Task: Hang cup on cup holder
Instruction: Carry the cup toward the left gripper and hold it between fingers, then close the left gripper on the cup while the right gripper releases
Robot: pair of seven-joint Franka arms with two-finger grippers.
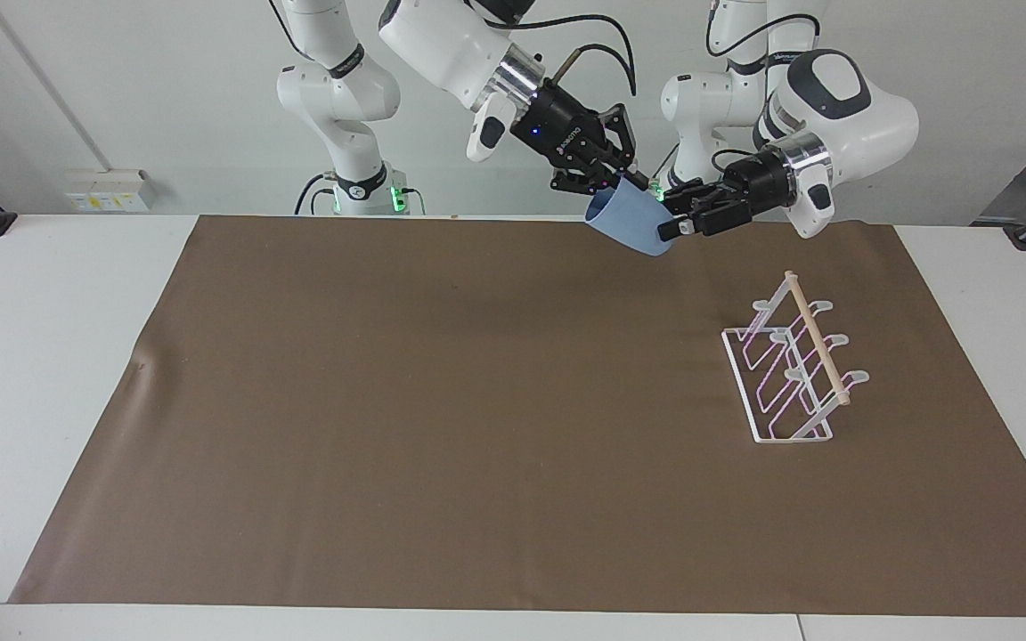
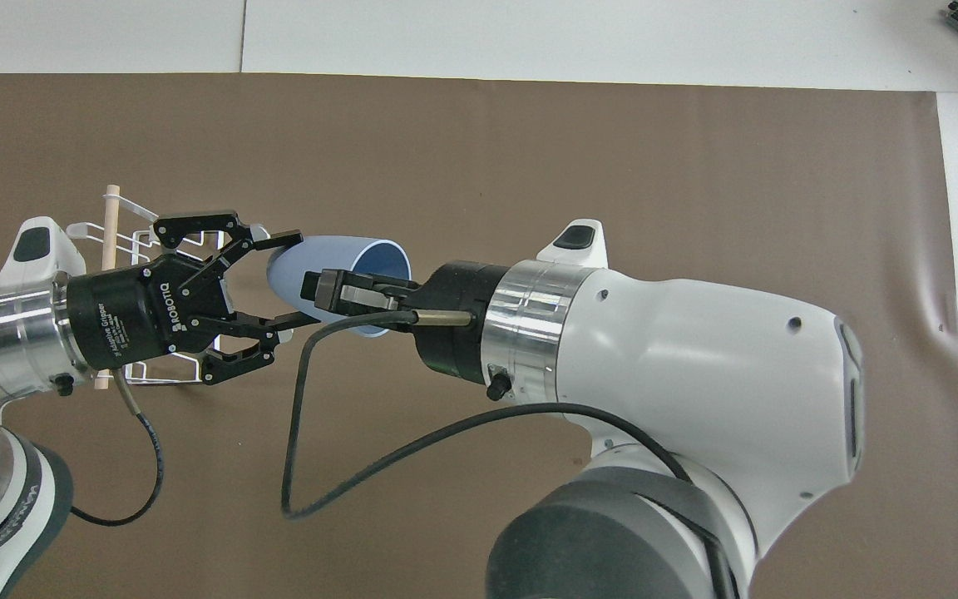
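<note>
Up in the air, the cup [image 1: 631, 225] lies tilted on its side over the brown mat [image 1: 442, 418], between the two grippers. The left gripper [image 1: 666, 230] has its fingers pressed on the closed end of the cup, one finger on each side, squeezing it tight. The right gripper [image 1: 627, 182] is at the cup's open rim, with one finger inside the mouth and one outside. I cannot tell if it is gripping the rim or letting go. The cup holder [image 1: 789, 372] stands on the mat, toward the left arm's end of the worktop [image 1: 50, 294], well apart from the cup.
</note>
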